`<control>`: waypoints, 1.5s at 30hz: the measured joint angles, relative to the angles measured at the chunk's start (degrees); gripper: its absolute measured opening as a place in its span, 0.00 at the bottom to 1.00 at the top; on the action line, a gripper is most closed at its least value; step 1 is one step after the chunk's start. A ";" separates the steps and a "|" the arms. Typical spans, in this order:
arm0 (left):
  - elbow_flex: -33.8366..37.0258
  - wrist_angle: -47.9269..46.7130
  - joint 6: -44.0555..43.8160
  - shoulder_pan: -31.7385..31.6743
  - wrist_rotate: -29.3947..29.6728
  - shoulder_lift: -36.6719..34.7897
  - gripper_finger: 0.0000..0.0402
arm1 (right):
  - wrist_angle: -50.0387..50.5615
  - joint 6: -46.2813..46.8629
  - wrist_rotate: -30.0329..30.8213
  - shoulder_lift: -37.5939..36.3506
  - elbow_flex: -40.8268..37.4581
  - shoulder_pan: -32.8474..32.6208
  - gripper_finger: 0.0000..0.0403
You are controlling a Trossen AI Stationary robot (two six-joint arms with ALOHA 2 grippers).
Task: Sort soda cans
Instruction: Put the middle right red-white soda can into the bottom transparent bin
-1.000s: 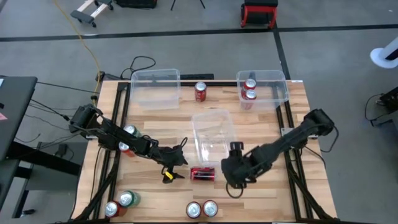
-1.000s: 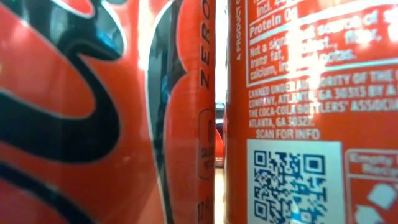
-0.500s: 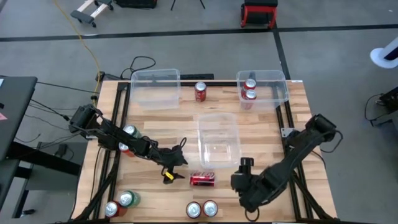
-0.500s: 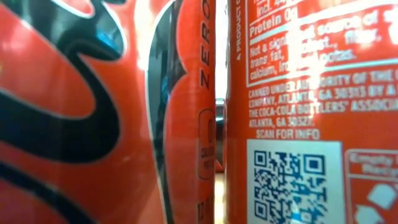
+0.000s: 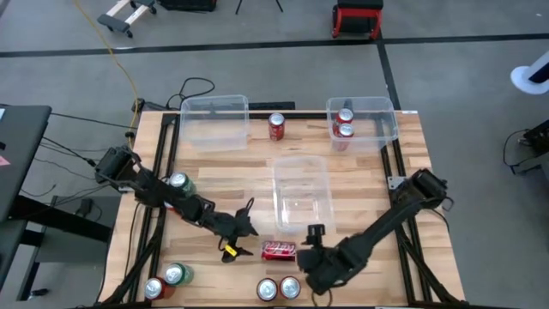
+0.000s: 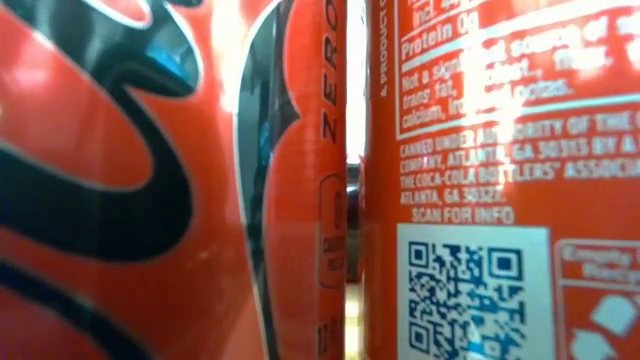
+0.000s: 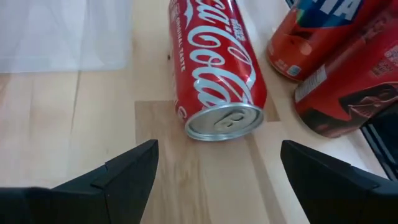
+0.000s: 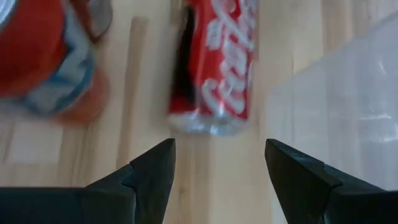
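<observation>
Lying on its side between both released grippers, left gripper (image 5: pixel 238 239) and right gripper (image 5: pixel 302 255), the red can (image 7: pixel 214 68) shows its lettering only to the wrists; other cans stand close by.

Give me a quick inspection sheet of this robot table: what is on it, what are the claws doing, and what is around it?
Surface: wooden table, bare slats between things.
Job's things: one red can lying on its side; two cans in the right bin; one can standing between the far bins; others standing along the near edge and left side.
Clutter: nothing seen beyond the empty left bin and empty middle bin.
Grippers: left gripper and right gripper both open, either side of the lying can, neither touching it.
Cables: black cable at the far left corner; yellow cord on the floor.
Surroundings: grey floor, red stand.
</observation>
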State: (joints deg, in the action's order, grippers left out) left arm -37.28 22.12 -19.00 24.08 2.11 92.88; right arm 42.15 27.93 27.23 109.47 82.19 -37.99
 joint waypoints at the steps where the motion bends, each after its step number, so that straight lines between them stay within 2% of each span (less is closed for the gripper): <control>1: 0.00 0.03 -0.30 0.40 0.85 0.00 0.83 | -0.59 -0.64 -0.45 -0.13 0.00 0.65 0.67; 8: 0.00 2.76 -0.55 1.84 2.39 0.00 0.83 | -7.80 -2.89 -12.43 0.57 0.42 5.61 0.67; 16: 0.00 4.19 0.04 1.87 2.41 0.00 0.83 | -10.72 -3.99 -18.51 2.36 -0.05 7.16 0.76; 17: 0.00 4.34 0.02 1.87 2.41 0.00 0.83 | -10.82 -4.36 -17.24 2.58 -0.09 7.25 0.78; 19: -0.07 4.35 0.08 1.87 2.45 0.00 0.83 | -9.39 -4.75 -19.40 2.19 0.04 7.78 0.81; 25: -0.97 4.44 0.74 1.61 3.81 0.02 0.83 | -4.15 -7.10 -19.17 1.22 2.15 9.67 0.89; 32: -1.14 4.08 1.65 1.55 4.03 0.02 0.83 | 6.94 -8.31 -19.96 1.24 9.14 9.50 0.91; 35: -1.14 3.98 1.99 1.43 4.69 0.02 0.83 | 12.43 -7.97 -18.75 1.24 13.57 9.58 0.90; 42: -1.14 2.47 1.39 1.41 4.96 0.02 0.83 | 31.82 -3.61 -3.45 1.13 21.45 10.12 0.83; 45: -1.14 1.38 0.69 1.41 4.94 0.02 0.83 | 36.96 -1.78 -1.89 1.13 22.05 11.87 0.76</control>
State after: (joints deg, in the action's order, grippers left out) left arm -38.41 23.50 -18.31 25.50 7.05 92.90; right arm 79.11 26.15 25.34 110.61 104.25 -26.12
